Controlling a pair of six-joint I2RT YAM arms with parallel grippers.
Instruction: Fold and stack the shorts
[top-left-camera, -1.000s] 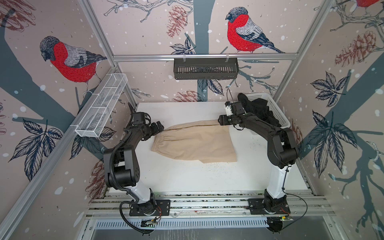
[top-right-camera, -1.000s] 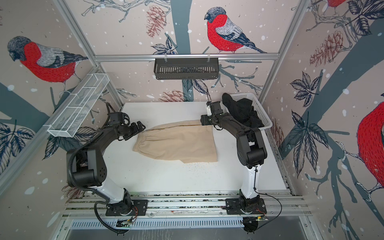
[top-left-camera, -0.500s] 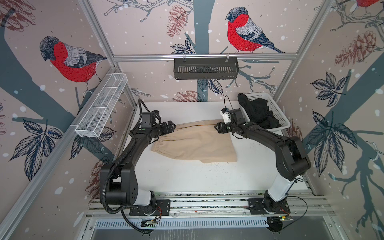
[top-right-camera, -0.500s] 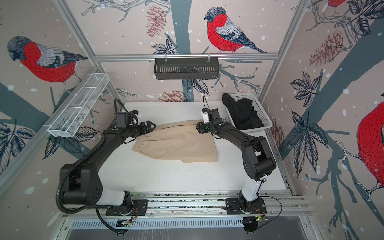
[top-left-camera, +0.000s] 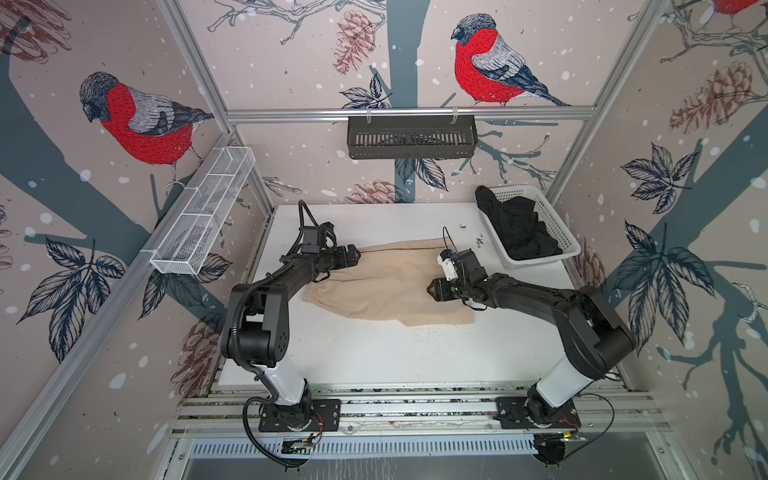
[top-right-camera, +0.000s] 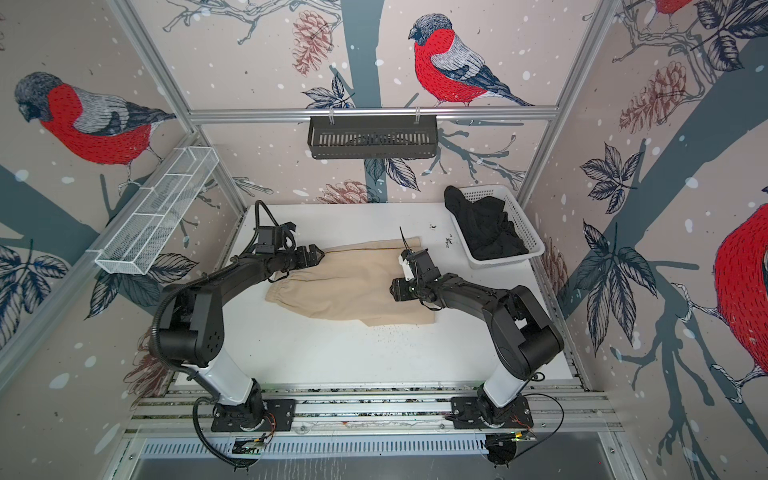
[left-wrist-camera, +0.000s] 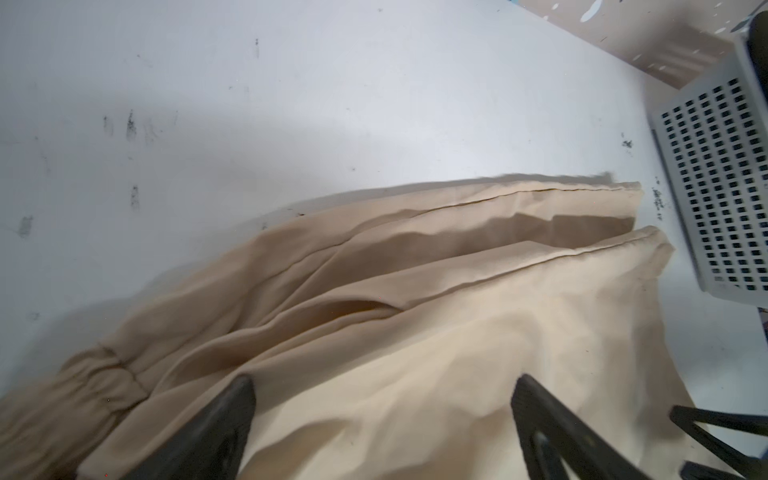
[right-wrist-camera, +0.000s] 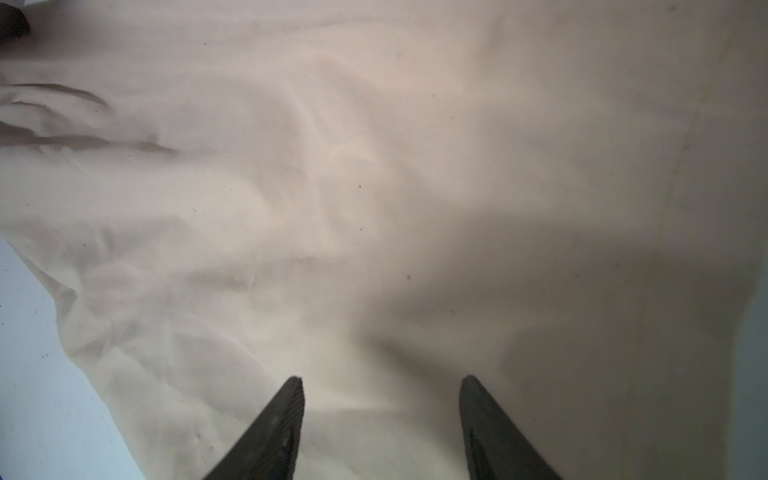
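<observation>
the beige shorts (top-left-camera: 386, 286) lie flat across the middle of the bench (top-left-camera: 374, 357), with the gathered waistband toward the left edge and the leg hems toward the right edge. they look doubled leg over leg: the left wrist view shows two hems lying one just beside the other. the black shorts (top-left-camera: 519, 230) sit bunched in the white perforated basket (top-left-camera: 540, 261) at the far right corner, one end draped over its rim.

the step in hand looks like setting up the next fold of the beige pair, end to end. to do it well, each set of jaws should come down at an edge rather than mid-panel and bite through every layer at once. the two lifts should rise together, so the cloth carries over as one sheet. the layers do not quite line up along the near edge, so that side may slip askew.

the left gripper (top-left-camera: 353, 254) reaches in low from the left edge, forearm nearly level, with its tips at the far waistband corner. its jaws stand wide and hold nothing; whether they touch the cloth i cannot tell. the right gripper (top-left-camera: 432, 289) comes from the right edge, elbow bent back toward the near right corner, and points toward the left edge over the leg end of the shorts. its jaws are parted to a middling width, with only flat fabric beneath and nothing gripped.
</observation>
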